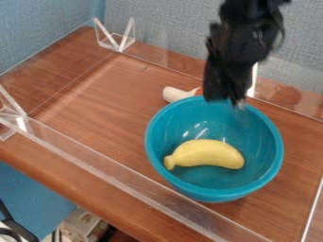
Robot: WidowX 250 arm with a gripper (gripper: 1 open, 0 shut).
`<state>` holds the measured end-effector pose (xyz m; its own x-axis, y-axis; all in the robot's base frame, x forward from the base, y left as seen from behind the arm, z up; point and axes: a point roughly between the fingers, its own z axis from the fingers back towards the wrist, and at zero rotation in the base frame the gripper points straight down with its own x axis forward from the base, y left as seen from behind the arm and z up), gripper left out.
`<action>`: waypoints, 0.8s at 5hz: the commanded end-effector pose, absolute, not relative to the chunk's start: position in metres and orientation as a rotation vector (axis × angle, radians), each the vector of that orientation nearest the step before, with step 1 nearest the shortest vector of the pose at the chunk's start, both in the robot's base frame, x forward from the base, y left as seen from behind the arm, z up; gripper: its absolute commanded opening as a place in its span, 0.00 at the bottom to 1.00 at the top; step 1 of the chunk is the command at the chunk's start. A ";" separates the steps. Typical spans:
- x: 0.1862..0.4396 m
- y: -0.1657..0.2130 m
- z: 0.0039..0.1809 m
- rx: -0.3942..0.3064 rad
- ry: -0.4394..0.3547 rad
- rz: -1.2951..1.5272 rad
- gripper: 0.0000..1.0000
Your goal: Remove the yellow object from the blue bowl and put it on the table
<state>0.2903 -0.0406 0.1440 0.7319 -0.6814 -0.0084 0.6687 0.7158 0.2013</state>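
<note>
The yellow object (206, 156), a small curved banana toy, lies inside the blue bowl (259, 170), near its front left. The bowl stands on the reddish-brown wooden table (101, 90). My gripper (226, 95) hangs blurred above the bowl's back rim, pointing down. Its fingers are shut with nothing visible between them. It is well clear of the banana, which lies free in the bowl.
A cream mushroom toy (179, 94) lies on the table just behind the bowl, under the gripper. Clear acrylic walls (76, 156) run along the table's edges, with clear triangular brackets at the back (116, 36) and left (13, 118).
</note>
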 end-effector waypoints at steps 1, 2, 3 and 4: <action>0.285 -0.031 0.163 0.215 -0.145 -0.696 0.00; 0.269 -0.038 0.144 0.198 -0.140 -0.715 1.00; 0.251 -0.032 0.114 0.176 -0.134 -0.722 1.00; 0.241 -0.028 0.083 0.167 -0.136 -0.729 1.00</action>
